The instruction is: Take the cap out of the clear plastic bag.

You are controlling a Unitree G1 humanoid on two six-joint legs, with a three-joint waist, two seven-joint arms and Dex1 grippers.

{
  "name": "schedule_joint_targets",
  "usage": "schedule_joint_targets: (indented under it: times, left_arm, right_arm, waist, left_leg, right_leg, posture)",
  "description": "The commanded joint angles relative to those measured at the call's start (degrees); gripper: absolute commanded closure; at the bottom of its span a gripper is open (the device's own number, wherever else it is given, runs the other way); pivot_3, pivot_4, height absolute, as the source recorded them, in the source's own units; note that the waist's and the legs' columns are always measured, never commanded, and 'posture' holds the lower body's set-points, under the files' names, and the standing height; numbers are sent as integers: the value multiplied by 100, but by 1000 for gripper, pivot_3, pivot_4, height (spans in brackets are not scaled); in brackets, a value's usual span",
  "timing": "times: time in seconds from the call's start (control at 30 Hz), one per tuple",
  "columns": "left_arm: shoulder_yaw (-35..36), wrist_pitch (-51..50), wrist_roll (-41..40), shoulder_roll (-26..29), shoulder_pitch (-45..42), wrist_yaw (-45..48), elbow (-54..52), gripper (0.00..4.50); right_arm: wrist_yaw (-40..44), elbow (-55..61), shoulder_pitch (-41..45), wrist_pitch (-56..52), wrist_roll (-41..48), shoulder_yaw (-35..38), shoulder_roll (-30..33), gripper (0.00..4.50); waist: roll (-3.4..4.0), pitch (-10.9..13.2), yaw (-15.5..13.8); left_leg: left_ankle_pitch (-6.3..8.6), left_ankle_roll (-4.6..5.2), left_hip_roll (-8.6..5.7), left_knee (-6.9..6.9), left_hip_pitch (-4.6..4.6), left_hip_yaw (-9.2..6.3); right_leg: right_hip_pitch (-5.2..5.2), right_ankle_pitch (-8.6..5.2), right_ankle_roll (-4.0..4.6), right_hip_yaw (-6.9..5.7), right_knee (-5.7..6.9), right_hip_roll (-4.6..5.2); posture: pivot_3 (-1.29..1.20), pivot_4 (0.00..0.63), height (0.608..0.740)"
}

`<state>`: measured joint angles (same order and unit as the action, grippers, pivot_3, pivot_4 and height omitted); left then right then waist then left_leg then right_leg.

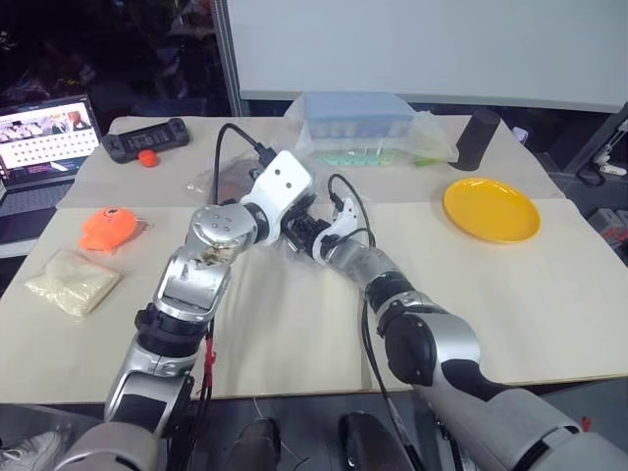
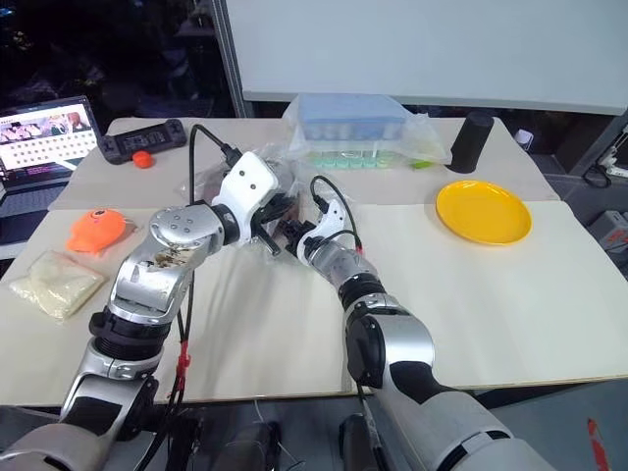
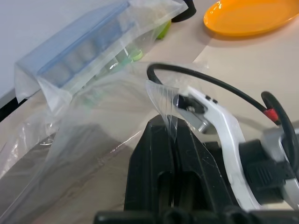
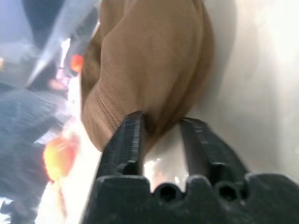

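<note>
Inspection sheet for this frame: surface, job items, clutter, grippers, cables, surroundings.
Surface: table under pale sheets.
Job's things: clear plastic bag lies on it, edge pinched; brown cap inside.
Clutter: yellow plate, blue-lidded box in its own bag, black cylinder, orange toy, pale packet, black controller.
Grippers: left gripper shut on the bag's edge; right gripper closing on the cap's fabric.
Cables: black cable looping at the right wrist.
Surroundings: laptop, whiteboard.
</note>
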<state>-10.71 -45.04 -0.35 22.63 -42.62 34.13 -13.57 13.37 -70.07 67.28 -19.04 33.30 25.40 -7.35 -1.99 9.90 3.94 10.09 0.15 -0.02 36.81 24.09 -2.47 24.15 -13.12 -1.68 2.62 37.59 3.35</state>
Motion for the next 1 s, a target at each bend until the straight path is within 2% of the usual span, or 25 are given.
schedule_joint_targets:
  times: [0.03,0.2,0.27,0.4,0.6,0.77,0.93,1.0]
  left_arm:
    - [-41,182,2,26,-37,-51,-217,4500]
    - [-159,398,94,79,71,-76,-142,4500]
    - [-194,492,126,106,130,-83,-117,4500]
    - [-232,670,173,156,227,-93,-54,4500]
    - [-311,886,206,131,292,-110,93,4500]
    - [-365,1117,239,124,285,-68,276,4500]
    - [-385,1263,259,133,307,-37,372,4500]
    - [-404,1359,284,163,319,-6,438,4500]
  right_arm:
    - [10,172,88,-34,-6,5,-336,4475]
    - [6,967,-232,-597,-135,-291,-88,4475]
    - [-89,1834,-581,-1176,-119,-498,0,4475]
    - [-669,4488,-1670,-2833,340,-820,144,4475]
    - [-1490,7288,-2914,-4759,1090,-673,542,4475]
    - [-1680,8527,-3535,-5907,2170,201,1076,4475]
    - [-1907,8730,-3821,-6467,3321,1180,1555,4475]
    - [-1910,8830,-4003,-6659,4133,1458,2038,4475]
  waist:
    - [0,0,0]
    - [1,1,-1]
    - [1,1,-11]
    - [2,1,-94]
    - [4,2,-140]
    - [7,2,-170]
    - [8,3,-159]
    - [10,4,-157]
  left_leg:
    - [0,0,0,0,0,0]
    - [0,0,0,0,9,0]
    - [0,0,0,-1,11,-1]
    - [0,0,-2,-2,20,-13]
    - [0,0,-2,-1,18,-30]
    - [0,1,-3,-1,18,-9]
    - [0,2,-1,-1,20,-5]
    - [0,2,0,-1,22,-3]
  right_leg:
    - [1,0,0,0,0,0]
    - [10,0,0,0,-1,0]
    - [11,0,0,-1,-2,1]
    - [13,-1,0,-3,-5,8]
    - [13,-2,1,-3,-5,6]
    - [6,-3,0,-8,-14,6]
    - [-1,-3,0,-9,-32,3]
    - [0,-3,0,-8,-35,2]
  posture:
    - [0,150,740]
    - [0,150,740]
    - [0,150,740]
    - [0,150,740]
    - [0,150,740]
    - [0,150,740]
    - [0,150,740]
    - [0,150,740]
